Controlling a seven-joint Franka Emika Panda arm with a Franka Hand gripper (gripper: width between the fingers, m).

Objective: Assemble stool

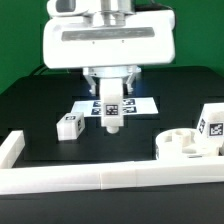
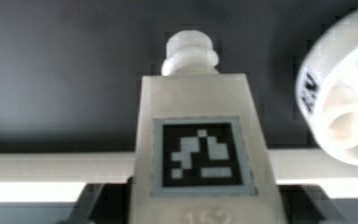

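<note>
Gripper [image 1: 112,96]: centre of frame, jaws closed on held leg [image 1: 111,116], upright.
Loose leg [image 1: 68,125]: left of centre.
Seat [image 1: 183,146]: lower right, third leg [image 1: 212,122] seemingly on it.

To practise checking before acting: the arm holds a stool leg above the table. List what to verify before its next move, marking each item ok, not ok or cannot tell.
1. Grip: gripper shut on the held leg: ok.
2. Held leg upright, peg end down: ok.
3. Held leg above the seat: not ok; the seat sits apart, toward the exterior view's right.
4. Free socket on the seat: cannot tell, too blurred.
5. Way to the seat clear of the loose leg: ok; it lies on the opposite side.
6. Standing leg at the seat fully seated: cannot tell.
</note>
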